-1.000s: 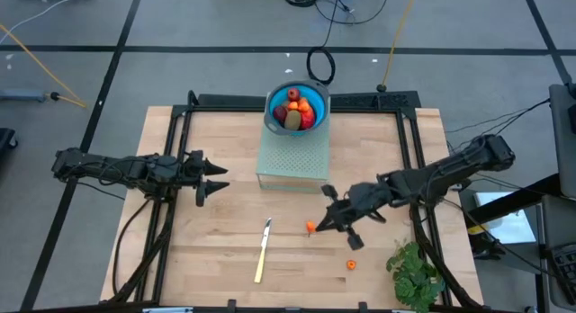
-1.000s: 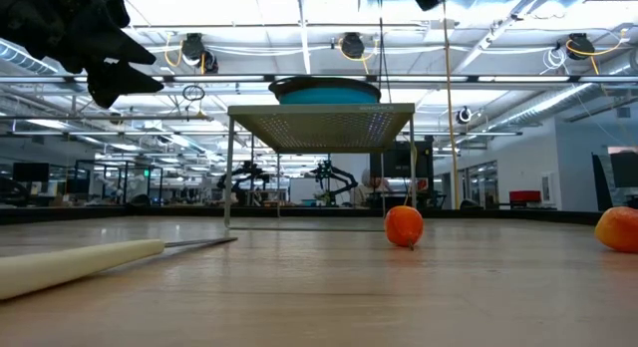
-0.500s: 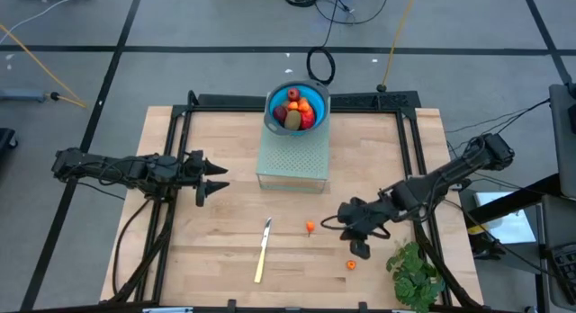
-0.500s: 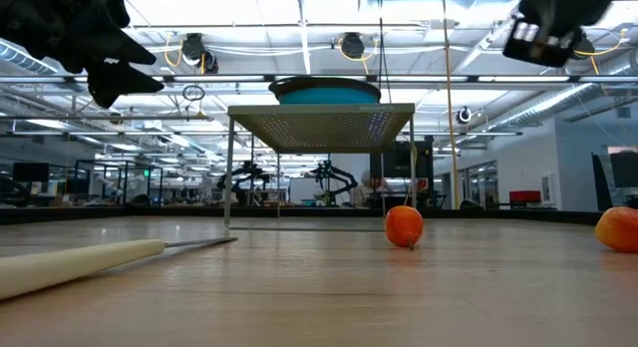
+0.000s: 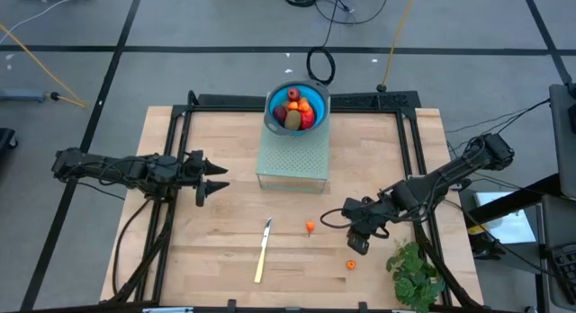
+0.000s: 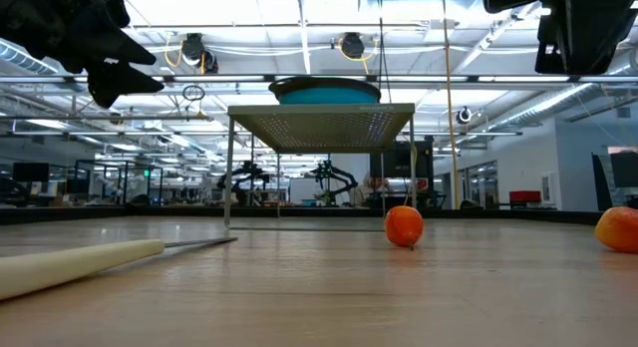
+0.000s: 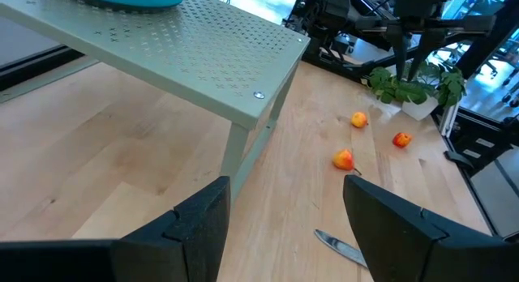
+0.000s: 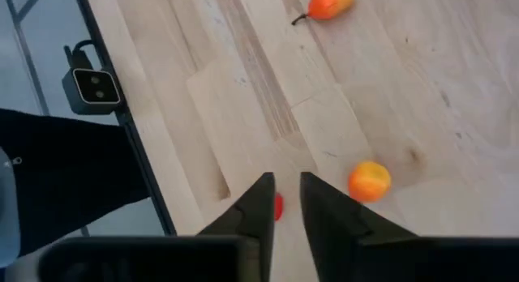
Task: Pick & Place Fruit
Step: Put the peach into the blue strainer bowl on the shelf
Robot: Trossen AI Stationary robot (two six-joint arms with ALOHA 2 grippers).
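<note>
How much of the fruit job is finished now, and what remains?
Done: several fruits lie in the blue bowl on the perforated stand. In hand: nothing; the right gripper hangs between two small orange fruits on the table, fingers nearly together. Left: three loose fruits. The left gripper waits open at the table's left.

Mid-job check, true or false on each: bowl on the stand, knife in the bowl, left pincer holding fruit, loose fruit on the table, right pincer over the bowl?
1. The blue bowl sits on the perforated stand. True.
2. The knife lies in the bowl. False: it lies on the table, in front of the stand.
3. The left pincer holds fruit. False: it is open and empty, left of the stand.
4. Small orange fruits lie loose on the table. True.
5. The right pincer is over the bowl. False: it is near the leafy bunch, by the loose fruits.
</note>
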